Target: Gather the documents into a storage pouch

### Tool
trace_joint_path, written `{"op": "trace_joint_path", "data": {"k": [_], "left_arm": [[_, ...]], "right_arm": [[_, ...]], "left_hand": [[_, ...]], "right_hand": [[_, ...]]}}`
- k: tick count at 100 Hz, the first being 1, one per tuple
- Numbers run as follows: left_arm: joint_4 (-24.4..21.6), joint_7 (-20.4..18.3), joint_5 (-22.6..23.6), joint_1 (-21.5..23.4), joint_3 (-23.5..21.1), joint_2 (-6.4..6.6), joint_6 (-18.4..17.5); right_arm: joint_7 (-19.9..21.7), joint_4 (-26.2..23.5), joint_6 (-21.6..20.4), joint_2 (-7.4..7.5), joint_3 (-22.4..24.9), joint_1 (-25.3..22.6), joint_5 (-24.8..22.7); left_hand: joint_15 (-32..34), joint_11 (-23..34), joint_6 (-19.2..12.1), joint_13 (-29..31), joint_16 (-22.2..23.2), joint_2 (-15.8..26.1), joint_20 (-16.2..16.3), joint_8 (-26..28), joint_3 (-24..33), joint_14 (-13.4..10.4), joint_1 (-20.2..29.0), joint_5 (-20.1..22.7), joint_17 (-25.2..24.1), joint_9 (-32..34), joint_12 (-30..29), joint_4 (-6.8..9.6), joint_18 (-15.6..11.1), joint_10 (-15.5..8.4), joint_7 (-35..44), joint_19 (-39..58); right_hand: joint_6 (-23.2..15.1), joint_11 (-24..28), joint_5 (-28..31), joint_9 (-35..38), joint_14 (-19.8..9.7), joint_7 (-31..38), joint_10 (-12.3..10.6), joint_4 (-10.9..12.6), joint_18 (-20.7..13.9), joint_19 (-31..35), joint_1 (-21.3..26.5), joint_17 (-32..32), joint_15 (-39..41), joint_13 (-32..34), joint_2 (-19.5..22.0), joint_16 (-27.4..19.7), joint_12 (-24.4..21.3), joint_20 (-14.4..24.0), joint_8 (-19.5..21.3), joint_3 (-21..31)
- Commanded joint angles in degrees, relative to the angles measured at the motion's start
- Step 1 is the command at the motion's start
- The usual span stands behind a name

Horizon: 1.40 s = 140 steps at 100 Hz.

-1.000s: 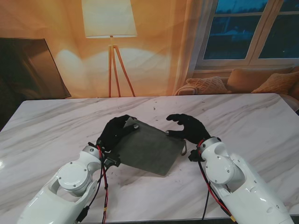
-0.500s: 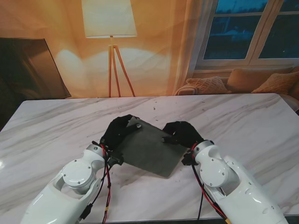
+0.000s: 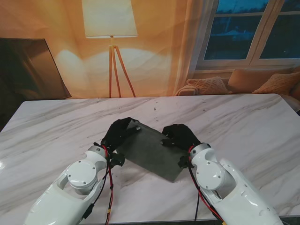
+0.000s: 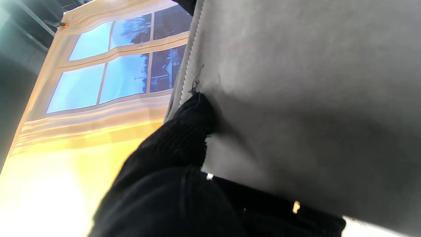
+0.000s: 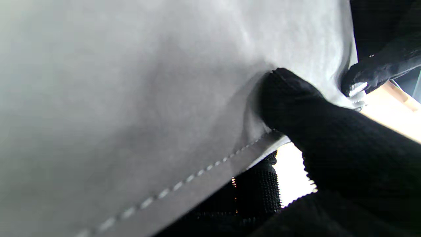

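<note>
Near the middle of the marble tabletop (image 3: pixel 243 117), toward my edge, my hands hold the grey felt pouch (image 3: pixel 152 150) in the air, flat and tilted. It looks light and fairly stiff, so pinching the stitched edges seems best. The left hand (image 3: pixel 117 133) grips its far left corner, fingers clamped on felt; the right hand (image 3: pixel 178 136) pinches the far right edge. No documents are visible.

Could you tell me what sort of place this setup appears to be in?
Probably a living room, or a staged one: a tripod floor lamp, a sofa with cushions under a window, and a marble-topped table.
</note>
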Motion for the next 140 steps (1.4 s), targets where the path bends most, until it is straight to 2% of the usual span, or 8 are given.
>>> {"op": "trace_joint_path", "data": {"k": [1,19,29,49,87,111,121,140], "left_arm": [[0.6,-0.3,-0.5,0.3,-0.4,-0.20,0.5],[1.0,0.4,1.6,0.7,-1.3,-0.07,1.1],[1.1,0.4,3.5,1.1,-1.9,0.19,1.4],[0.8,1.9,5.2,2.4,-3.1,0.20,1.1],[-0.4,0.2,10.8,4.5,-4.7,1.64,-1.9],[-0.6,-0.5,9.4,4.9,-4.3,1.68,-2.8],[-0.5,-0.4,9.3,5.0,-4.1,1.64,-2.9],[-0.5,-0.3,9.3,5.2,-3.8,1.61,-2.7]], "right_arm": [[1.4,0.6,0.9,-0.12,0.0,1.0,0.1],[2.1,3.3,2.6,-0.25,-1.2,4.0,0.1],[2.5,5.7,3.5,-0.42,-2.3,6.3,0.5],[1.9,9.9,5.1,-1.08,-4.1,10.0,1.1],[-3.8,21.6,5.4,-3.30,-10.4,18.1,-0.7],[-4.8,26.6,7.1,-4.57,-13.2,21.5,0.3],[-4.8,28.1,8.0,-4.80,-13.9,22.3,0.5],[-4.5,29.8,8.9,-4.81,-14.7,23.0,-0.1]], "left_hand": [[-2.5,-3.6,-3.8,-3.8,-1.1,0.5,-1.1,-1.0,5.2,2.1,2.6,0.1,-1.3,-2.5,1.6,2.11,-5.5,-2.1,2.8,1.5],[-10.9,-10.8,-4.1,-11.1,-4.9,-2.1,-2.9,-2.0,10.0,-1.0,-1.4,-4.2,-4.9,-10.4,-0.9,1.66,-7.1,-3.2,-2.0,-2.3],[-17.6,-8.2,-4.5,-17.7,-7.8,-2.0,-3.1,-0.7,13.7,-4.8,-6.7,-7.9,-8.0,-21.3,-15.5,1.91,-8.7,-4.9,-8.0,-6.8],[-26.0,-11.3,-4.3,-23.5,-11.7,0.0,-4.8,-1.3,16.8,-8.4,-13.7,-12.0,-8.7,-28.3,-19.8,4.77,-10.0,-6.9,-12.6,-15.7],[-28.7,-11.9,-3.2,-22.8,-12.5,-1.5,-1.2,-1.6,21.3,-7.5,-22.2,-10.6,-8.8,-24.6,-20.7,7.10,-8.5,-8.0,-13.8,-22.7],[-28.5,-12.2,-3.0,-21.9,-12.1,-2.6,-0.7,-0.9,21.5,-6.8,-21.3,-9.4,-8.7,-23.4,-20.6,6.09,-8.1,-7.5,-13.5,-22.2],[-28.5,-12.2,-3.1,-21.7,-12.0,-2.8,-0.6,-0.8,21.6,-6.7,-21.0,-9.2,-8.7,-23.2,-20.5,5.92,-8.1,-7.4,-13.5,-22.2],[-28.5,-12.2,-3.0,-21.8,-11.9,-2.9,-0.6,-0.7,21.8,-6.6,-20.9,-9.0,-8.7,-23.0,-20.5,5.77,-8.0,-7.2,-13.5,-22.1]], "right_hand": [[-3.4,0.8,2.7,0.2,-5.3,3.3,1.7,0.7,-1.7,5.3,4.9,1.2,5.0,5.3,4.1,-0.2,1.0,-1.2,2.2,1.8],[-4.8,0.6,3.8,-0.2,-6.9,3.7,1.6,1.1,-2.5,6.2,6.0,1.9,6.8,5.7,4.9,-0.3,1.5,-1.8,5.5,1.4],[-4.8,0.5,4.3,-0.5,-7.2,3.4,1.7,1.2,-2.5,6.4,6.2,1.9,7.4,5.6,5.0,-0.3,1.7,-2.0,6.8,1.4],[-4.7,0.1,4.3,-0.9,-6.7,2.8,1.7,1.3,-2.5,5.5,6.5,-0.4,7.5,4.1,5.3,-0.1,1.8,-2.0,7.3,1.0],[-4.8,-2.2,1.5,-4.9,-3.5,1.6,0.0,1.2,-2.2,-6.6,6.4,-12.0,-3.4,-6.7,5.9,-0.4,2.0,-1.7,5.3,0.2],[-3.0,-9.7,-11.9,-25.8,-2.7,-11.5,-2.4,1.7,-4.4,-27.0,-0.7,-31.9,-28.2,-27.6,4.3,-3.8,-6.5,-0.5,6.8,3.6],[-2.6,-14.8,-18.5,-40.0,-4.3,-22.7,-5.9,8.7,-7.5,-39.1,-8.6,-42.9,-40.4,-40.4,6.2,-8.3,-12.6,-1.8,14.0,4.2],[-3.0,-17.2,-29.4,-52.1,-5.5,-26.9,-6.6,8.4,-10.1,-49.8,-12.6,-46.5,-48.5,-49.0,6.2,-12.0,-16.4,-1.7,13.8,3.3]]}}
